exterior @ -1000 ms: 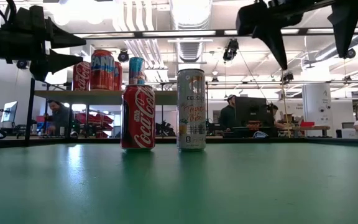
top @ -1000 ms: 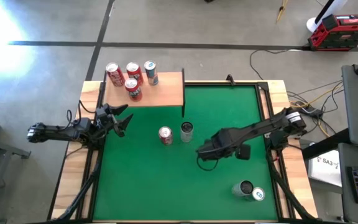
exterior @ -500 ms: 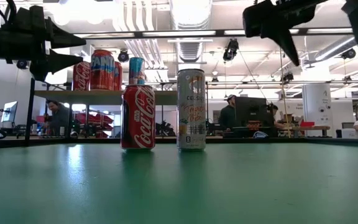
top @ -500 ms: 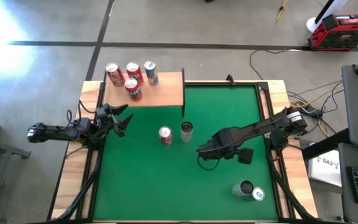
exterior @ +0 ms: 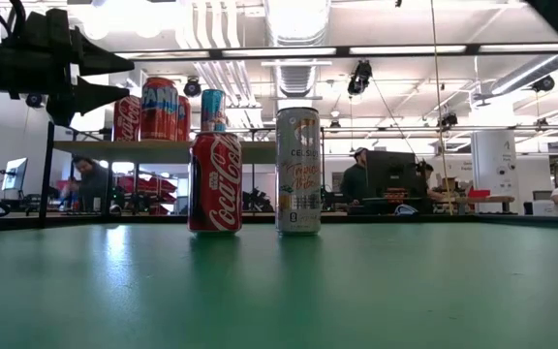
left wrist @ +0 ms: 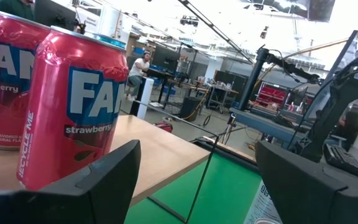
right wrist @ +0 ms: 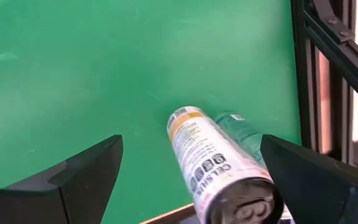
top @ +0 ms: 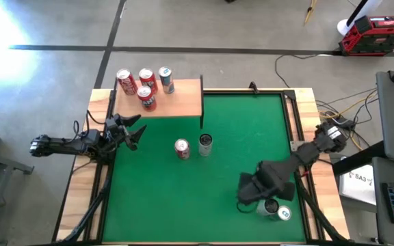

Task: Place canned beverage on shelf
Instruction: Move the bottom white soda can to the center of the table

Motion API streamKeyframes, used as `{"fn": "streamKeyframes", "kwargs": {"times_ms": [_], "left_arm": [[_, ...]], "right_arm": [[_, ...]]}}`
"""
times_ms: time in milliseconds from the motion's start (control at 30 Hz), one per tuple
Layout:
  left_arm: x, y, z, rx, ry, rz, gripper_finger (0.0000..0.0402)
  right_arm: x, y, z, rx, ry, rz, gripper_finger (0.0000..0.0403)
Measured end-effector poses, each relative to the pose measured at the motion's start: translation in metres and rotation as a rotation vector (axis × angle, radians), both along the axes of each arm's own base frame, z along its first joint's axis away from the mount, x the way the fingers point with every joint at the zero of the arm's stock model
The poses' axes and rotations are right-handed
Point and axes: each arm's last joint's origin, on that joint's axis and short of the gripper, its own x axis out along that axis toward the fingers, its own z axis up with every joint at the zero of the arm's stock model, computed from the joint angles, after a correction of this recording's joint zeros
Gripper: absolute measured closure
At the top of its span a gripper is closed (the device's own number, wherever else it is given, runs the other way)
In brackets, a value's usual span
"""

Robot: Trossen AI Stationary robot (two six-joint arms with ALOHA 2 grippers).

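Note:
The shelf (top: 180,102), a light-wood board, stands at the far left and bears several cans (top: 146,87), among them red Fanta cans (left wrist: 73,106). A red Coca-Cola can (top: 182,148) and a silver can (top: 205,143) stand upright mid-mat. At the near right corner, a white-and-orange can (right wrist: 207,158) and a green can (right wrist: 241,127) sit side by side. My right gripper (top: 255,195) hangs open above these two, pointing down, its fingers close to them. My left gripper (top: 130,130) waits open at the left, near the shelf, with nothing between its fingers.
The green mat (top: 252,130) covers the table. Black frame rails (right wrist: 328,74) run along its right edge, close to the two corner cans. A black shelf leg (top: 201,116) stands at the mat's far left. People and desks show in the room beyond (exterior: 366,179).
My right gripper has swung from the middle of the mat toward the near right corner, rising a little and rolling about its own line, and now hangs over the two cans there. It stays open. No can has moved.

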Motion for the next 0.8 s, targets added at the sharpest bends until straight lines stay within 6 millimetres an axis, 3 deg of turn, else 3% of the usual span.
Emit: {"fn": "streamKeyframes", "kwargs": {"times_ms": [267,600,800], "left_arm": [[0.0,0.0,0.0,0.0,0.0,0.001,0.0099],[0.0,0.0,0.0,0.0,0.0,0.0,0.0099],[0.0,0.0,0.0,0.0,0.0,0.0,0.0099]], "right_arm": [[-0.019,0.021,0.005,-0.068,-0.062,0.086,0.0029],[-0.021,0.024,0.005,-0.031,-0.064,0.214,0.0029],[-0.024,0.03,0.005,-0.027,-0.074,0.202,0.0029]]}}
